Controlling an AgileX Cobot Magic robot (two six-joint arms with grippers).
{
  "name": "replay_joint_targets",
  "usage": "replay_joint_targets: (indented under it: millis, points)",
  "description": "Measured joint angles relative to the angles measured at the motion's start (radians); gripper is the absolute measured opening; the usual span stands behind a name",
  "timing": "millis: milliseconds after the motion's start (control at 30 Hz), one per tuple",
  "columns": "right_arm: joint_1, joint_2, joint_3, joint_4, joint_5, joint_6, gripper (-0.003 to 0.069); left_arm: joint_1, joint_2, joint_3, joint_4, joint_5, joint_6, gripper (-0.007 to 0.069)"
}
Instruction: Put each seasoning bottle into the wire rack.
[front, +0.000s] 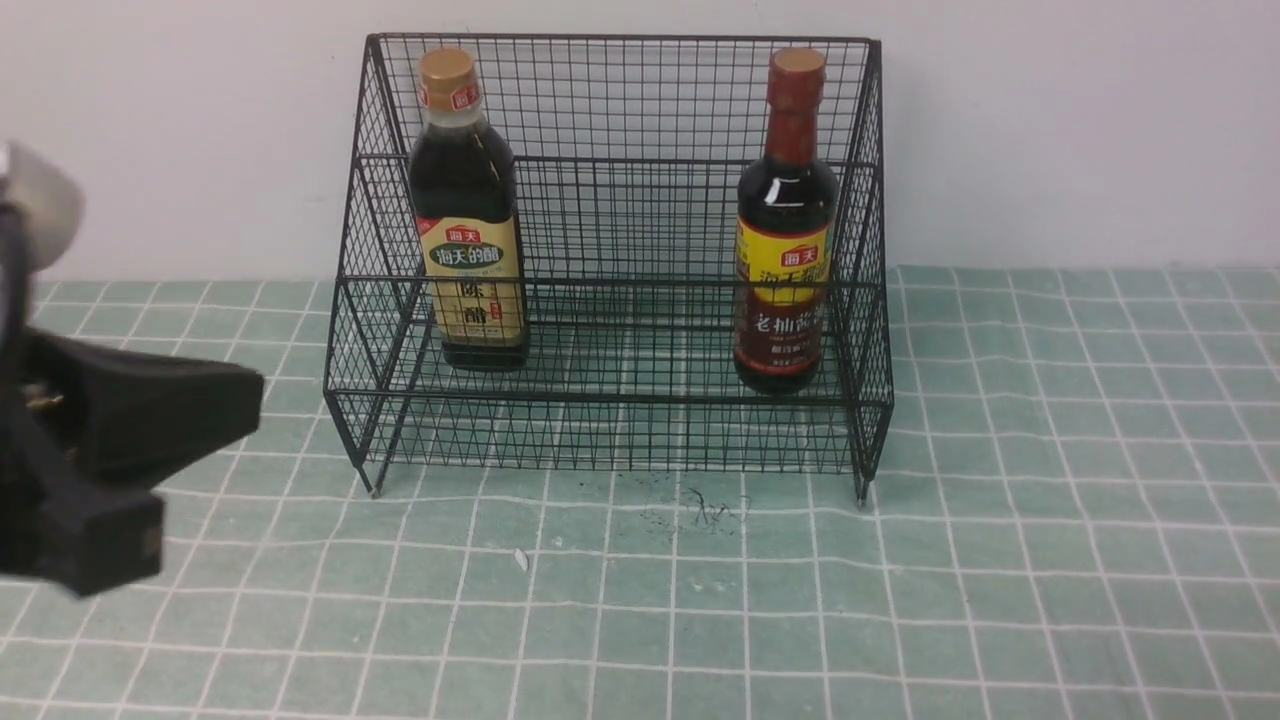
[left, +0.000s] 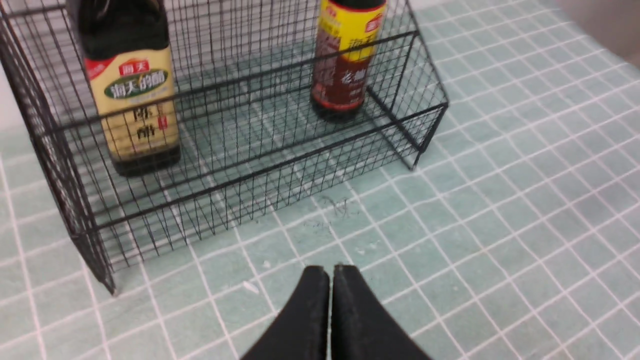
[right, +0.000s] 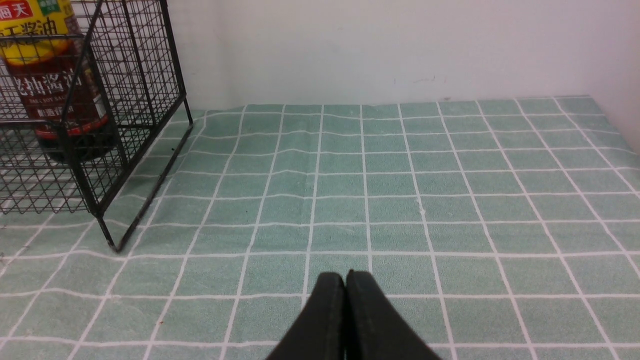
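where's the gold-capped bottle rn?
Front view: the gold-capped bottle stands upright inside the wire rack, at its left end; the red-capped bottle stands at the right end.

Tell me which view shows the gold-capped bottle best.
The front view: the gold-capped bottle stands whole, cap to base, upright in the wire rack. The left wrist view cuts off its cap and neck. The right wrist view does not show it.
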Motion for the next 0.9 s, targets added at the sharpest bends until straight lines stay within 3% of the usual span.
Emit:
replay_joint_targets:
  millis: [333, 433, 533, 700, 900]
  points:
    - [0.0, 0.0, 0.0, 0.0, 0.0, 0.0, -0.0014, 0.0, -0.271, 0.007, 0.035, -0.053, 0.001, -0.0006]
    - [0.0, 0.0, 0.0, 0.0, 0.0, 0.0, -0.0014, 0.001, -0.354, 0.083, 0.099, -0.148, -0.01, -0.0006]
    - [0.0, 0.0, 0.0, 0.0, 0.0, 0.0, -0.0014, 0.009, -0.429, 0.203, 0.184, -0.256, -0.05, -0.0006]
    - [0.0, 0.0, 0.0, 0.0, 0.0, 0.0, -0.0014, 0.029, -0.621, 0.606, 0.405, -0.534, -0.205, -0.0006]
    - [0.0, 0.0, 0.0, 0.0, 0.0, 0.0, -0.0014, 0.03, -0.734, 0.896, 0.513, -0.573, -0.317, -0.0006]
